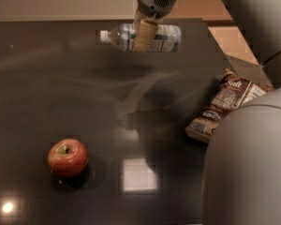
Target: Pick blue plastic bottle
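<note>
Camera view shows my claw (144, 36) clamped across the middle of the blue plastic bottle (166, 37), holding it level by the desk's (61, 88) far edge, a mid-body grip so neither end should tip

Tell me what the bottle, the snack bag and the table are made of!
The blue plastic bottle, gripped by the tool at the top, looks like clear thin plastic: you see through it. The snack bag seems shiny printed film, crinkled. The table is dark and glossy, maybe polished stone or glass: lights reflect in it.
</note>
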You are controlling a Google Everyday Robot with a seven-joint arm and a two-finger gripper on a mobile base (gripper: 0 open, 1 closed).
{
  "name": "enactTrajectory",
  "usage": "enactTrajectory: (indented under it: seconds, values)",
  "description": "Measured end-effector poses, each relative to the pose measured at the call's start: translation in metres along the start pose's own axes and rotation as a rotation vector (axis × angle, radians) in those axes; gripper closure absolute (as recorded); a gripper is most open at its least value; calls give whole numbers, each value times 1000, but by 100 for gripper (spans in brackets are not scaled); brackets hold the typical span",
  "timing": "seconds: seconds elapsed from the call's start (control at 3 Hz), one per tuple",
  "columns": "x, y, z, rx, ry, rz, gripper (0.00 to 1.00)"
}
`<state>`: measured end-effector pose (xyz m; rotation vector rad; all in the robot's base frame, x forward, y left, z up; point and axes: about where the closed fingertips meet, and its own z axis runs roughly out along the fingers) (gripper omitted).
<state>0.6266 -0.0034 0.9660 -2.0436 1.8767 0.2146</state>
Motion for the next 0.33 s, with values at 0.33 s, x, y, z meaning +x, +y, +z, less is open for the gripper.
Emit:
enactTrajectory:
  seconds: [0.33]
  values:
    - [-4, -7, 3, 22, -13, -1, 100]
